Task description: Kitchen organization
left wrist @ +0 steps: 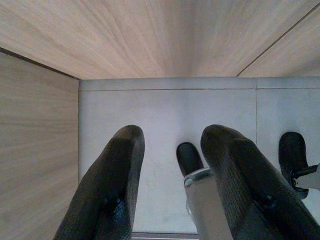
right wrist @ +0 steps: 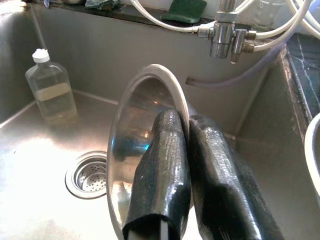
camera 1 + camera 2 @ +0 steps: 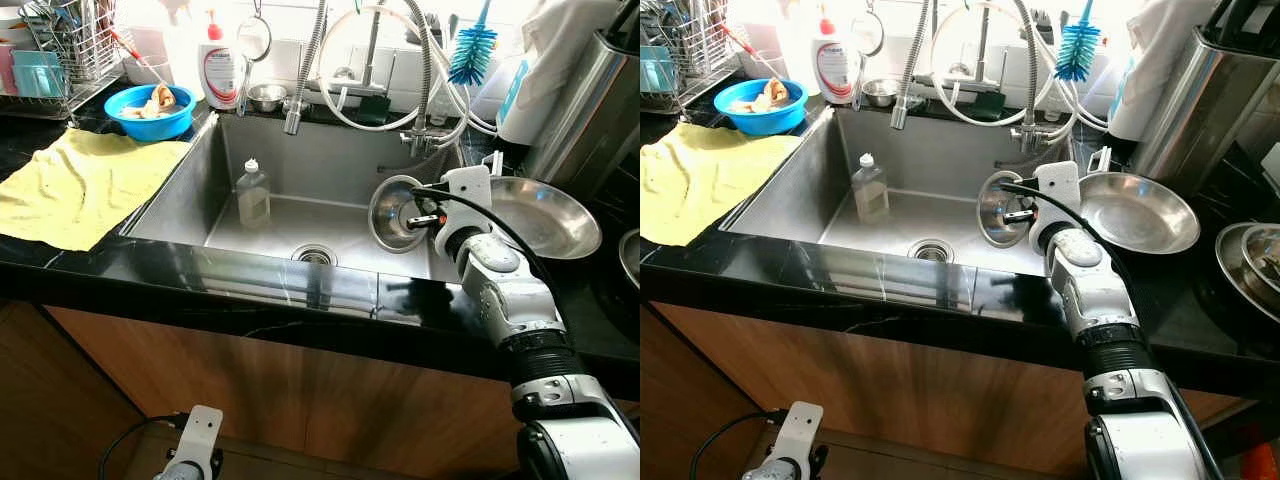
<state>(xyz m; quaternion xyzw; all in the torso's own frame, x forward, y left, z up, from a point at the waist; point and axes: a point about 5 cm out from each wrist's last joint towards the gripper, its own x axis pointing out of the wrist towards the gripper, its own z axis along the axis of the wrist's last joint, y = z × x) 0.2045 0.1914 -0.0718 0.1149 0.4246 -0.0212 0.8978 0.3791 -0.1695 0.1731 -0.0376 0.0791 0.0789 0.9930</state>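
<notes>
Sink [image 3: 190,200] centre of counter [image 3: 150,270]. Bottle [image 3: 253,193] in sink, upright, 10 o'clock of drain [image 3: 314,255]. Steel bowl [image 3: 392,213] on edge in sink, 2 o'clock of drain, right gripper [image 2: 187,131] pinching rim. Wide bowl [image 3: 545,215] on counter at 3 o'clock. Cloth [image 3: 80,185] on counter at 9 o'clock; basin [image 3: 150,112] behind it, dish rack [image 3: 60,50] at 10 o'clock. Soap bottle [image 3: 220,70] behind sink.

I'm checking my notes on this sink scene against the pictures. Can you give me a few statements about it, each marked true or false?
1. The right pincer grips the rim of a small steel bowl held on edge over the sink. True.
2. The clear bottle lies flat on the drain. False: it stands upright in the sink, beside the drain.
3. A yellow cloth lies on the counter left of the sink. True.
4. The blue bowl sits inside the sink. False: it sits on the counter behind the cloth.
</notes>
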